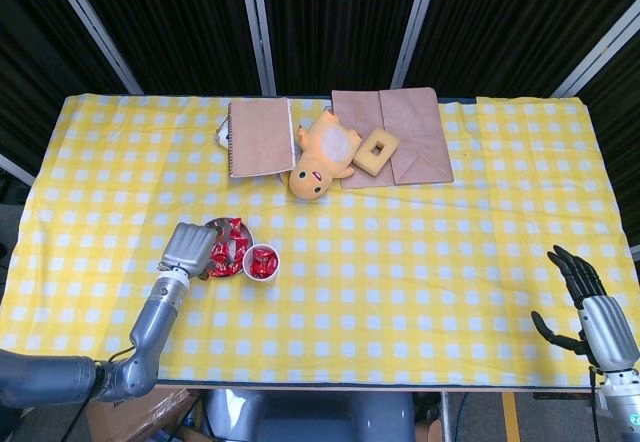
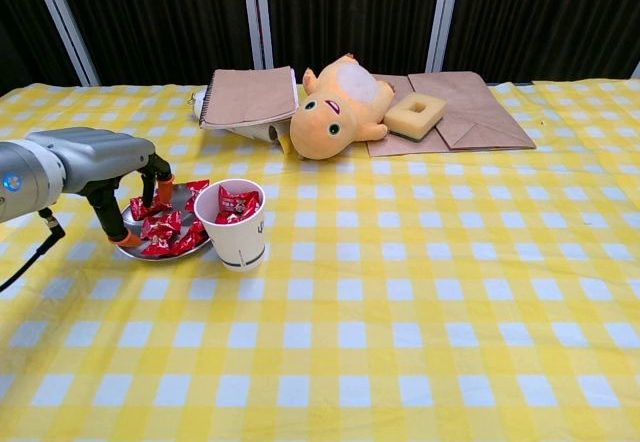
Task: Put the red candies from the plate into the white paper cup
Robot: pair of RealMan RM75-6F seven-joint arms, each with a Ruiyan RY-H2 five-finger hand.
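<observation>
A small metal plate (image 2: 178, 198) with several red wrapped candies (image 2: 163, 228) sits on the yellow checked cloth at front left. The white paper cup (image 2: 236, 238) stands against its right side and has red candies (image 2: 238, 202) inside. My left hand (image 2: 108, 165) hangs low over the plate's left edge, fingers apart. One orange fingertip (image 2: 161, 177) is above the candies and the thumb tip (image 2: 120, 235) is at the rim; nothing shows between them. From above, the left hand (image 1: 187, 246) covers the left part of the plate (image 1: 214, 224), with the cup (image 1: 262, 261) beside it. My right hand (image 1: 588, 307) is open at the table's front right corner.
A brown notebook (image 1: 259, 137), a yellow plush toy (image 1: 322, 157), a sponge ring (image 1: 377, 150) and brown paper bags (image 1: 405, 132) lie along the far side. The front edge of the table runs well in front of the plate.
</observation>
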